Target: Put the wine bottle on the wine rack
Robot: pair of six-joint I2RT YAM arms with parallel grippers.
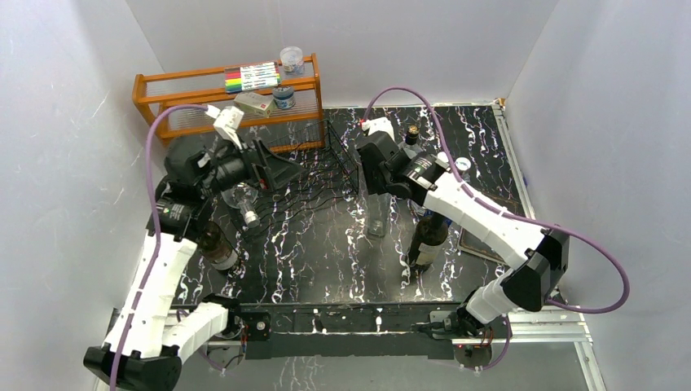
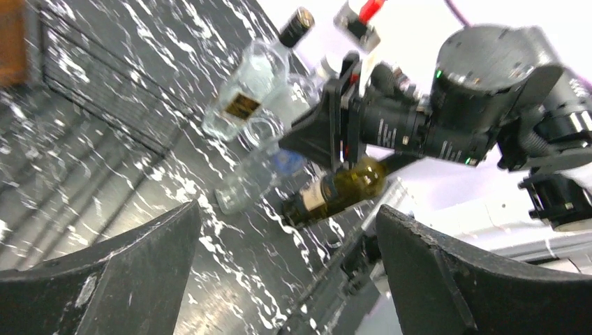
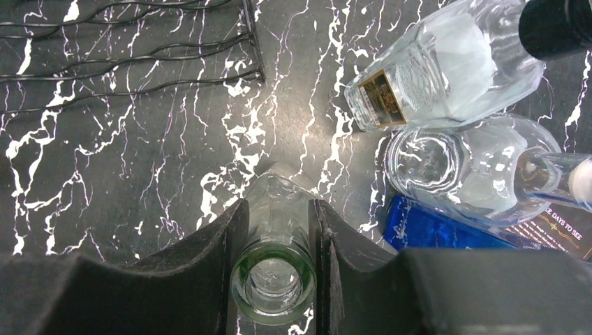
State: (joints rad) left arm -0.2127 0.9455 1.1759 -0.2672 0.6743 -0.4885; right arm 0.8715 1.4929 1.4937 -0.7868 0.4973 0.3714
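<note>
One counter [image 1: 326, 269] carries the black rack [image 1: 322, 183]; just right of it the bottle [image 1: 376, 220] stands upright. It looks like stiff, slick, breakable glass, probably empty and light, and best taken at the neck. My right end effector [image 1: 373, 189] pinches that neck; my left end effector [image 1: 285, 171] gapes wide, holding nothing. Only the right wrist view shows my fingers [image 3: 223, 251] flush on the glass; only the top view shows the whole rack.

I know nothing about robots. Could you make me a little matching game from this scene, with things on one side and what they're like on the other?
1 left gripper
2 right gripper
3 wine rack
4 orange shelf

A carries coloured markers
B black wavy wire
C shut on the neck of the clear bottle
D open, empty

Pairs: 1-D, 2-C, 3-B, 4-A.
</note>
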